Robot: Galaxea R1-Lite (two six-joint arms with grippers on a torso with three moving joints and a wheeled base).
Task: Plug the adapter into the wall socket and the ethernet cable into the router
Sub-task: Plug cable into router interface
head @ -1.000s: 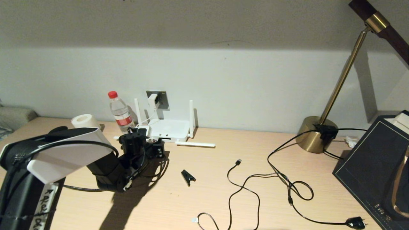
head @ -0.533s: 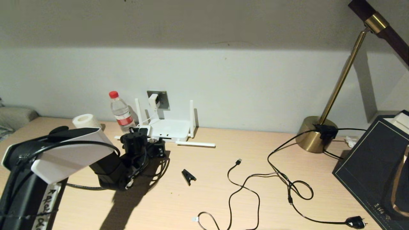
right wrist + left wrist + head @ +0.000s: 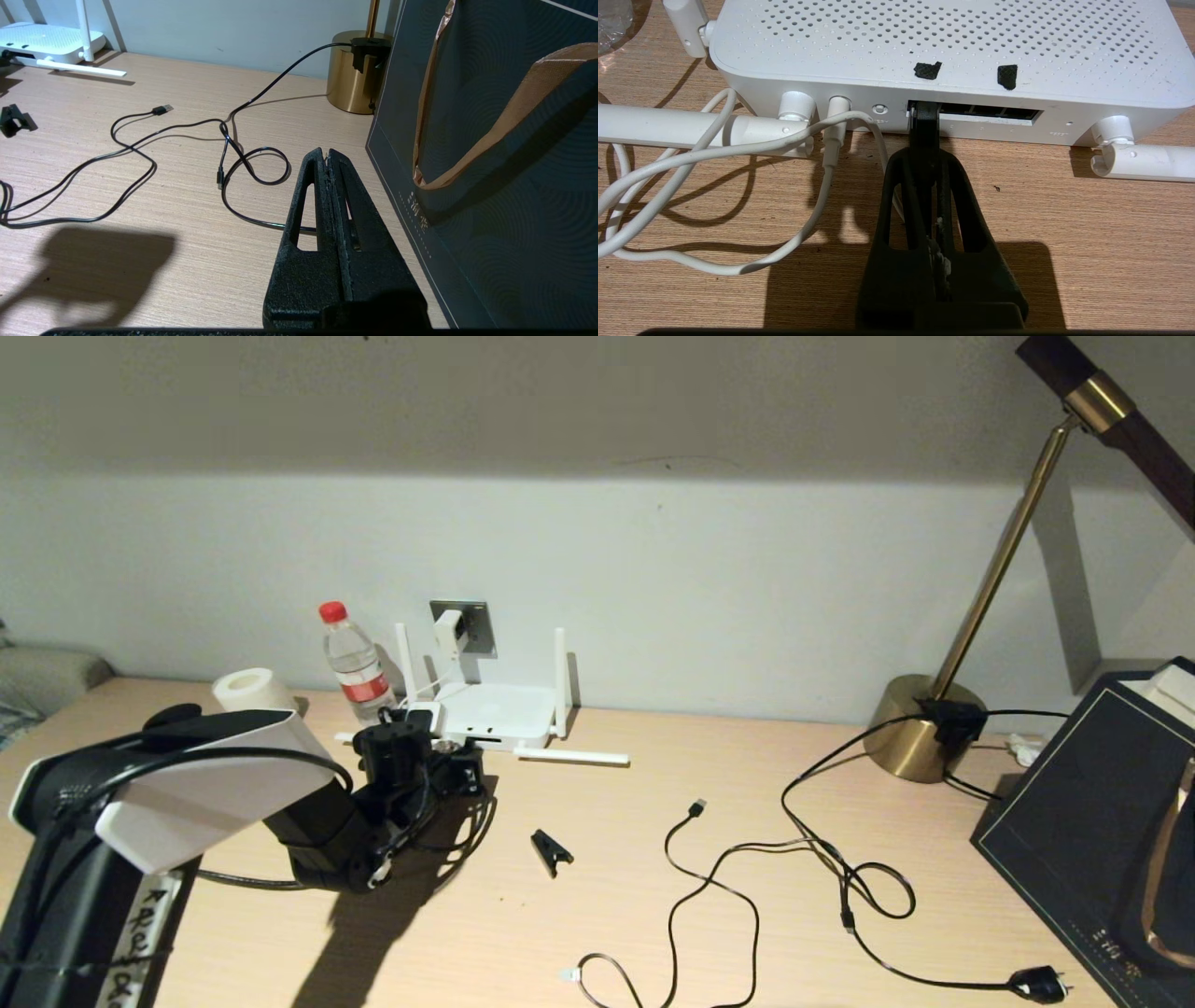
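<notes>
The white router (image 3: 495,714) lies flat against the wall, two antennas up and two lying on the desk. Above it, the white adapter (image 3: 447,631) sits in the grey wall socket (image 3: 478,627). My left gripper (image 3: 924,156) is shut on the ethernet cable (image 3: 923,130), whose connector end sits at the leftmost dark port in the router (image 3: 943,46) edge. In the head view that gripper (image 3: 464,763) is right at the router's front edge. My right gripper (image 3: 327,153) hangs shut and empty beside the dark bag, far from the router (image 3: 46,44).
A water bottle (image 3: 353,663) and a paper roll (image 3: 245,689) stand left of the router. The adapter's white cord (image 3: 691,158) loops beside the ports. A black clip (image 3: 551,852), a USB-tipped cable (image 3: 695,809), the lamp base (image 3: 920,728) and a dark bag (image 3: 1092,821) lie to the right.
My left arm has crept slightly forward toward the router with the cable in its grip. Nothing else has moved.
</notes>
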